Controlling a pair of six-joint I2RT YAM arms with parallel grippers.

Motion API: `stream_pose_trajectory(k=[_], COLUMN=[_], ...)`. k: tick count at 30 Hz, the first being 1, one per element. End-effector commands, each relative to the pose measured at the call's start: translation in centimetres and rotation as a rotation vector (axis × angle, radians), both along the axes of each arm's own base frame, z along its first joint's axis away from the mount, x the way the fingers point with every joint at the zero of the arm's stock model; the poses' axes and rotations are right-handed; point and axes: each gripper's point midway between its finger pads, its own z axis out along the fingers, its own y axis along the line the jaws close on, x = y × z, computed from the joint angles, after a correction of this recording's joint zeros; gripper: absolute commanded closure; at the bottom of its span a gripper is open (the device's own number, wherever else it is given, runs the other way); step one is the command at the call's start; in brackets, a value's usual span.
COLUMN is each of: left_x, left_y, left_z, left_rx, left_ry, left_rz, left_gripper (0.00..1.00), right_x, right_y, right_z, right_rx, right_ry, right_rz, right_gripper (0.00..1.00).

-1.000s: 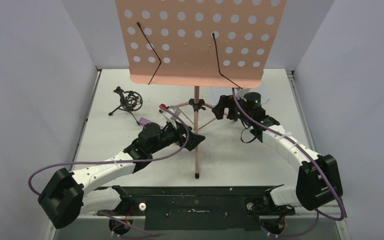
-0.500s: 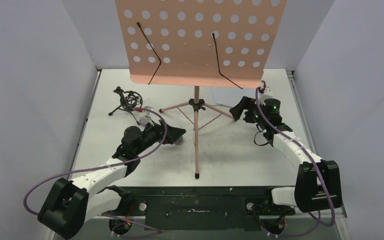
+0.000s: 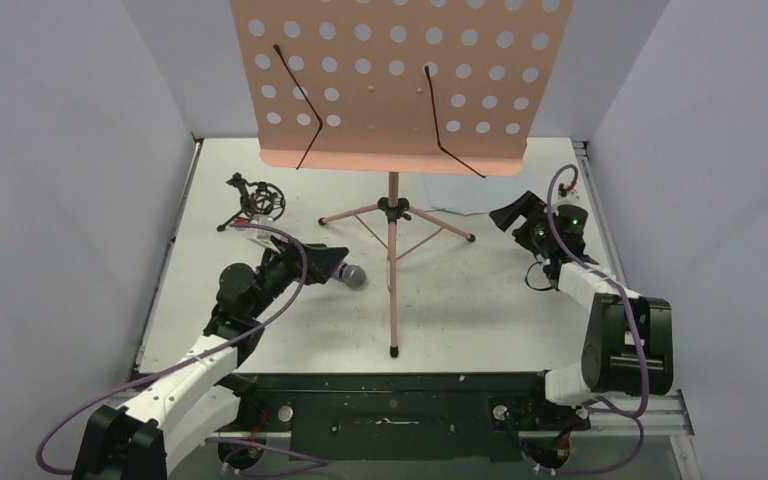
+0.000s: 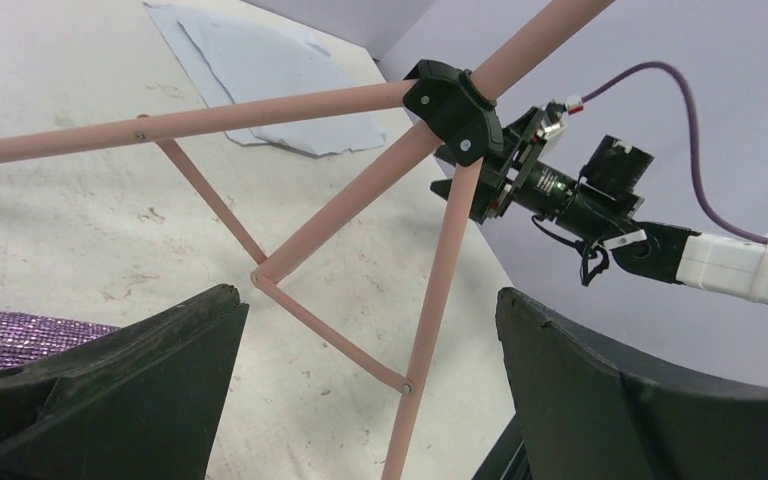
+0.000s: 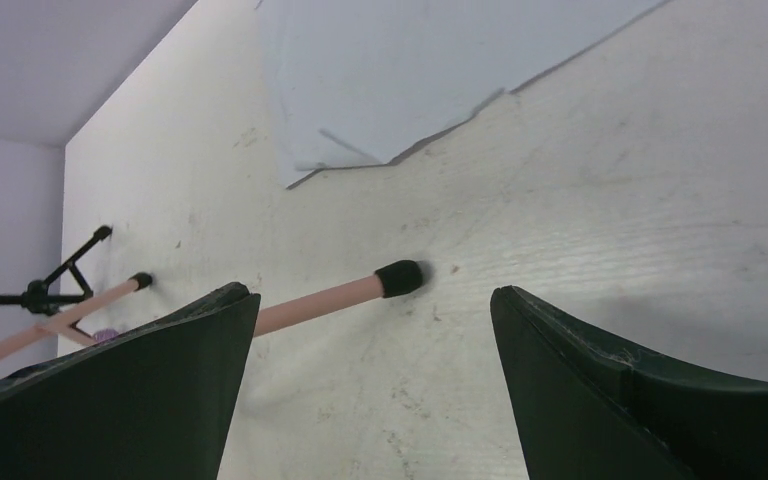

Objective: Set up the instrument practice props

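The pink music stand stands mid-table, its perforated desk (image 3: 395,85) high and its tripod hub (image 3: 393,208) below. The purple glitter microphone lies left of the pole, grey head (image 3: 353,275) showing, and its body (image 4: 20,330) runs beside my left finger. My left gripper (image 3: 325,262) (image 4: 365,300) hangs open over it, facing the stand's legs (image 4: 430,290). The black tripod mic holder (image 3: 258,200) stands at the back left. A pale-blue cloth lies flat behind the stand. My right gripper (image 3: 513,213) (image 5: 372,295) is open and empty, near a black-capped leg foot (image 5: 398,278).
Grey walls close in the table on the left, right and back. The stand's spread legs and braces (image 4: 330,330) cross the floor between the two grippers. The right arm (image 4: 580,195) shows beyond the hub in the left wrist view.
Both arms have drawn away from the stand's pole: the left one back and to the left, the right one out to the right. The microphone's grey head now shows.
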Motion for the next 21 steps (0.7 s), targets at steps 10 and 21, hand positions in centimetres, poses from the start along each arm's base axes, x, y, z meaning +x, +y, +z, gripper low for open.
stream_pose_trajectory(k=[10,21], left_x=[0.4,0.8], left_y=[3.0,5.8], left_z=[4.1,6.1], left_rx=[0.225,0.415], left_ry=[-0.187,-0.159], left_rz=[0.121,0.229], left_gripper=[0.04,0.04], right_x=[2.9,4.8], right_y=[-10.3,-12.7], right_z=[-5.4,-7.8], right_rx=[0.029,0.006], right_ry=[0.187,0.244], right_rz=[-0.405,-0.464], right_gripper=[0.10,0.07])
